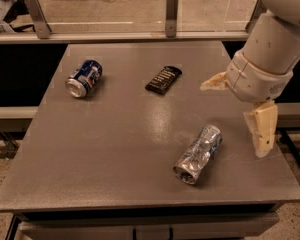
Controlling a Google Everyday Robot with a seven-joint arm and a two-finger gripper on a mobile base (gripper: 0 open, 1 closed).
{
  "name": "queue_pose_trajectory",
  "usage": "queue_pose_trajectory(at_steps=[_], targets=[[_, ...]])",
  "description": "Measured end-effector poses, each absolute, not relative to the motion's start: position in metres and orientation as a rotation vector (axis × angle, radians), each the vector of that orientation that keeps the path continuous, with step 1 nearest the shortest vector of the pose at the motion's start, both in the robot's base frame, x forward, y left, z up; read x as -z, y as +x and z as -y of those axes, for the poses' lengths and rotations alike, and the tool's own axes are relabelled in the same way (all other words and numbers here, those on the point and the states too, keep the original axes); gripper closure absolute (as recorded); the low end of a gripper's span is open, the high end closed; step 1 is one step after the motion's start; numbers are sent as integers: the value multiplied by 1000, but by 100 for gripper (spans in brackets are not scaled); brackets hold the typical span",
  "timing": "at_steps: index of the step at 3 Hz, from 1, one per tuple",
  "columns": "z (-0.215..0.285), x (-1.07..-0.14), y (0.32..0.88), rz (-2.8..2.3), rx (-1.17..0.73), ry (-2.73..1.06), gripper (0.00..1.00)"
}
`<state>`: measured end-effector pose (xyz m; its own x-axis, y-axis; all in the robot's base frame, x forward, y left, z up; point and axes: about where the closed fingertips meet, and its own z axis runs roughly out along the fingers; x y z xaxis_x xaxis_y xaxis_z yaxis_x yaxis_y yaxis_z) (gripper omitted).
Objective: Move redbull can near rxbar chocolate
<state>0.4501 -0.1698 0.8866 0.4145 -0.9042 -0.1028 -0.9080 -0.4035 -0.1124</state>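
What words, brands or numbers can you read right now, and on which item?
Nothing can be read well enough to quote.
rxbar chocolate: white lettering on the black wrapper, too blurred to read.
redbull can: no legible text on the crinkled silver.
blue can: red and white markings, unreadable.
pincer, open over the right side of the table, beside the redbull can: no markings visible.

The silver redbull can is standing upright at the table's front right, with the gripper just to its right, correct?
Not quite: the camera view shows the redbull can lying on its side, at the front right of the table, with the gripper just to its right.
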Motion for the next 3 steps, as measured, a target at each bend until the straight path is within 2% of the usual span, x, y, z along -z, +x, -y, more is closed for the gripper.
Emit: queue_pose_trajectory(at_steps=[1,3], targets=[[174,-857,434,-1437,-92,-2655,0],[173,-840,423,-1261,-133,-2700,0]])
